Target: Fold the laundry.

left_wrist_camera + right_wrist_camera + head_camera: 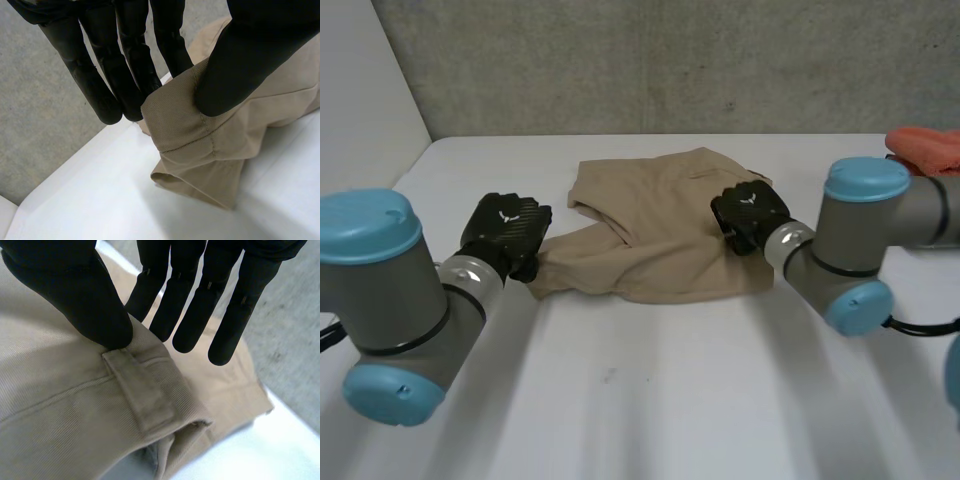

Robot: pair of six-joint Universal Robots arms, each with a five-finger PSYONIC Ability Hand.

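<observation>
Head view: a tan garment (pixel 660 235), trousers or shorts by its waistband, lies rumpled on the white surface (pixel 640 400) between the two hands. The left hand (pixel 505 232) is at the end of one leg, which trails out toward it. The right hand (pixel 750 215) sits on the opposite side, at the waist edge. An orange cloth (pixel 925 148) lies beyond the right arm, well apart from both hands.

Left wrist view: the left hand (pixel 240 60) is grasping the leg hem. Its thumb presses the stitched hem against the straight fingers (pixel 100 75) behind it, so the cloth is pinched. The rest of the garment (pixel 200 145) sags from the fingertips down onto the surface.

Right wrist view: the right hand (pixel 85 295) is grasping too, its thumb on the waistband just beside a belt loop (pixel 142 395), with its fingers (pixel 185 315) straight behind the band's edge. The cloth hangs loosely below the thumb.

As for progress, I judge the task barely begun. Both hands have a hold on the garment, but it shows no clean fold, only loose overlaps and creases. It likely has to be spread or drawn taut, then doubled over and set down flat. The orange cloth looks untouched and may be next.
</observation>
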